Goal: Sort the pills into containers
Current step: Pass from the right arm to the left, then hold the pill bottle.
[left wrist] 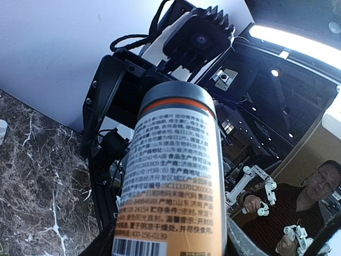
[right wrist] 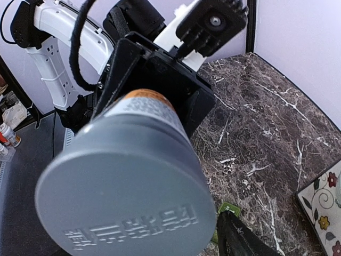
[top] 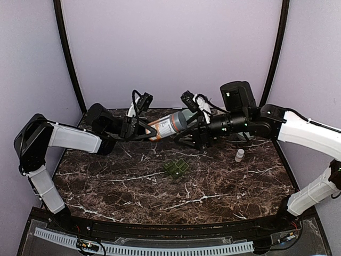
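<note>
A pill bottle [top: 166, 126] with a white and orange label and a grey cap hangs level above the back of the table. My left gripper [top: 143, 129] is shut on its orange base end; the label [left wrist: 170, 176] fills the left wrist view. My right gripper [top: 192, 127] stands round the grey cap [right wrist: 122, 202]. Its one visible finger [right wrist: 242, 237] sits a little off the cap's side, and the other finger is hidden behind the cap. The dark-green containers [top: 176, 169] lie on the marble below, with a corner [right wrist: 226, 208] showing past the cap. No pills are in view.
A small white bottle [top: 240, 155] stands upright on the marble table [top: 106, 181] at the right, under my right arm. A floral-patterned tile [right wrist: 322, 208] lies at the table's back, near the middle. Walls close in the back and both sides.
</note>
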You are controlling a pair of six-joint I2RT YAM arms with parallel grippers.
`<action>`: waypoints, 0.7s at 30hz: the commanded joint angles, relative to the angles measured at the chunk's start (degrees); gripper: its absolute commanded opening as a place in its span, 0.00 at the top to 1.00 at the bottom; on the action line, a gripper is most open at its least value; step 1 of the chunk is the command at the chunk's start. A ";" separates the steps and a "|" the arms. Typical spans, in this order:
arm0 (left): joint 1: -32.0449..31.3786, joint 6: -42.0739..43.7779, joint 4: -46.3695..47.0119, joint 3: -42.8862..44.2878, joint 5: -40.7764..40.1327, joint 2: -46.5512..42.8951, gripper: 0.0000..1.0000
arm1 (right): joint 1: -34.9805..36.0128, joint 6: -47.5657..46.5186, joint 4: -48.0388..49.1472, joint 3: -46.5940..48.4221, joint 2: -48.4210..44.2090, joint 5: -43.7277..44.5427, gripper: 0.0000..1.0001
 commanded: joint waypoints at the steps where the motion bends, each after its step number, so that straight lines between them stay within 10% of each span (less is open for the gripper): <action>1: -0.27 4.42 -1.98 2.35 -1.03 -3.57 0.96 | 0.47 1.06 -0.34 -0.99 -0.96 1.56 0.32; 21: -0.31 42.31 -42.20 2.76 -9.14 -12.71 1.00 | -0.08 33.10 6.34 -6.36 -10.91 8.02 0.34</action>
